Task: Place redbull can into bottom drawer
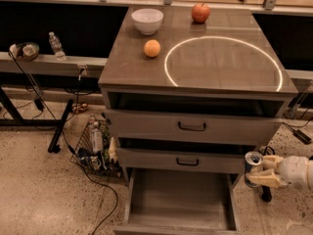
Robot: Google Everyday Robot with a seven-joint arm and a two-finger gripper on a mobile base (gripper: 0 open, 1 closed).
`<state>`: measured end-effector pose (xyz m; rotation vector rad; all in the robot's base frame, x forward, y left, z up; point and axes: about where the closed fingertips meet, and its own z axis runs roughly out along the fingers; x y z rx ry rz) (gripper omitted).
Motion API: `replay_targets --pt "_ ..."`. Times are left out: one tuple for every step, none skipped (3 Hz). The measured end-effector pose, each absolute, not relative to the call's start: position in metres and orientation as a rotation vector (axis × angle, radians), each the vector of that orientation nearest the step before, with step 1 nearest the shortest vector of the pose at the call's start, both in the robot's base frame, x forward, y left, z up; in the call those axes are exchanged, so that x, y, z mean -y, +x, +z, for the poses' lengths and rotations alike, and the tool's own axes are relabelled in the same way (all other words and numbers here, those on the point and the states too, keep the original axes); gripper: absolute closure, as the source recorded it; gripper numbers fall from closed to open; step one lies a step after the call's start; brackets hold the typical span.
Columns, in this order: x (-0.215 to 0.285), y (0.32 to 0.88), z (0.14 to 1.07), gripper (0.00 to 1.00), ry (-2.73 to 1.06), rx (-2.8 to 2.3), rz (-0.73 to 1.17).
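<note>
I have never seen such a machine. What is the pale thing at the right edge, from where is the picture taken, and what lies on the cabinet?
There is only one view. Its camera looks down at a grey cabinet from the front, but where that camera is mounted is not known.

The pale thing at the right edge is the robot's gripper, a hand with two fingers at the end of its arm. It is shut on a slim drink can and holds it upright, to the right of the drawers.

On the cabinet top lie a white bowl, an orange and an apple, each apart from the others.

The bottom drawer is pulled open. The can is not yet in it.
</note>
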<state>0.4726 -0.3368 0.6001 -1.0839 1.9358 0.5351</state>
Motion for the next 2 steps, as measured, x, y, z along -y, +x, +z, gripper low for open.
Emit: replay_targets --pt "0.3526 0.4838 0.5279 1.00 -1.075 -1.930 0.578" --pt "0.3521 0.4838 0.5288 1.00 -1.077 -1.930 0.578"
